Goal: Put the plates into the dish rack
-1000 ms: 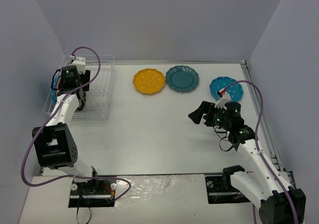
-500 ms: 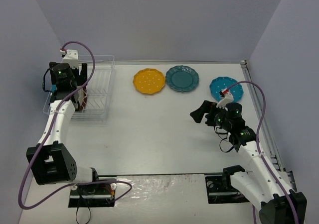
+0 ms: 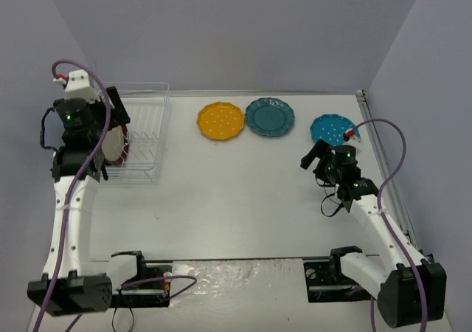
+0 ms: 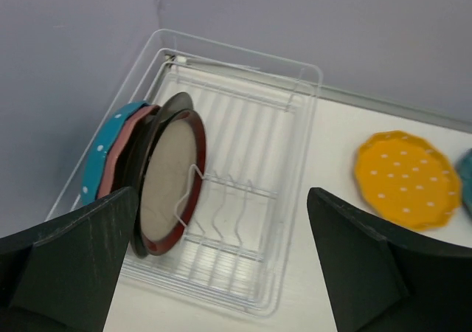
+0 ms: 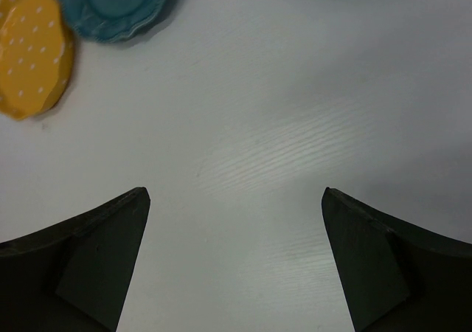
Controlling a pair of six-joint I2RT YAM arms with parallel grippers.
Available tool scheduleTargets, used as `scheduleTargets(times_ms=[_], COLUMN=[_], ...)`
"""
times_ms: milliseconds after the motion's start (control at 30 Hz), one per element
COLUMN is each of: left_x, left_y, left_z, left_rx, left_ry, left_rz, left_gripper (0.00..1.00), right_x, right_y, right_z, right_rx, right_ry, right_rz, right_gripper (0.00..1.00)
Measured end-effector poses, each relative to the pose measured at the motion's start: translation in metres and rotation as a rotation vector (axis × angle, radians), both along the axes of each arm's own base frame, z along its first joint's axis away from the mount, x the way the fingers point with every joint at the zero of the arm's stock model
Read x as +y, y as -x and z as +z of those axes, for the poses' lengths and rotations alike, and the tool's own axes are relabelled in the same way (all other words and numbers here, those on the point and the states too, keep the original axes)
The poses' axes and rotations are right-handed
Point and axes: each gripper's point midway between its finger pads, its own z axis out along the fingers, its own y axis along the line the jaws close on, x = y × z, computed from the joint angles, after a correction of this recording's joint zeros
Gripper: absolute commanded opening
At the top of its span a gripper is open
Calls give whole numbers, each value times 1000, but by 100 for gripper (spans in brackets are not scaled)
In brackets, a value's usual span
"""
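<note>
Midway through loading, the left hand (image 4: 221, 199) is hanging wide and empty over the rack (image 4: 243, 55) — next, the right hand (image 5: 236, 192), wide too, is likely needing the blue plate (image 3: 333, 130) at the counter's (image 3: 243, 199) far edge.

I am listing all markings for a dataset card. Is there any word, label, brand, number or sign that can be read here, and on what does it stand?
None can be read.
The yellow plate bears only white dots, no writing.
The dish rack and the plates standing in it show no label or brand.
</note>
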Motion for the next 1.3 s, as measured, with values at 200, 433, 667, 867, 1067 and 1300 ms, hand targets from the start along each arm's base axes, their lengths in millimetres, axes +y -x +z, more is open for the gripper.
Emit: scheduleTargets(times_ms=[200,433,667,867,1067,1300], left_x=[-52,-79,-84,-88,-92,-92], left_y=[30,48,54,55,56,56], left_z=[-25,-100,-110,-109,-109,-109], left_rx=[27,220,248,249,249,250], left_ry=[73,82,94,104,102,101], left_rz=[-163,-251,-269,-288,-301,-302], left_gripper=[97,97,97,97,97,97], right_x=[-55,-107,-138,-144,-144,-144], right_y=[-21,-72,-101,-102,-111,-116], right_z=[-19,-10,-47,-85,-100,-112], right_rx=[81,71,160,252,279,302], right_ry=[19,49,61,54,42,27], right_rz=[-331,-569,-647,-671,-669,-658], right_gripper=[100,100,98,83,68,56])
